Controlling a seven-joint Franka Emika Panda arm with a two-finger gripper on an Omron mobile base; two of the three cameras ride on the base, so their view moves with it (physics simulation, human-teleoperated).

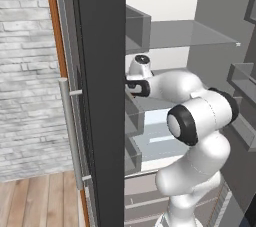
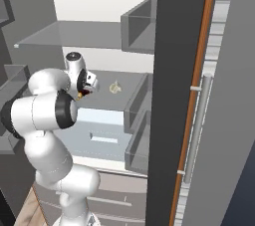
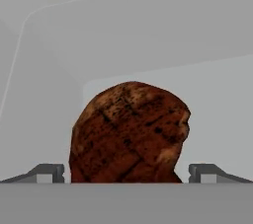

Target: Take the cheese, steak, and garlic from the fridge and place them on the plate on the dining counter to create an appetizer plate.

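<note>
Inside the fridge (image 2: 174,95), the gripper (image 3: 126,173) stands spread wide, its 2 fingertips (image 3: 49,172) flanking the steak (image 3: 129,131); garlic (image 2: 115,87) sits nearby.

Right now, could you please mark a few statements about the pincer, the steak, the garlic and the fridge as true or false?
1. The pincer is open, one fingertip either side of the steak. True.
2. The steak lies on the plate. False: it sits on a pale shelf inside the fridge.
3. The garlic rests on a fridge shelf, apart from the pincer. True.
4. The pincer is carrying the garlic. False: it holds nothing; the steak stands between its open fingertips.
5. The fridge doors are shut. False: they stand open, with the arm reaching inside.
</note>
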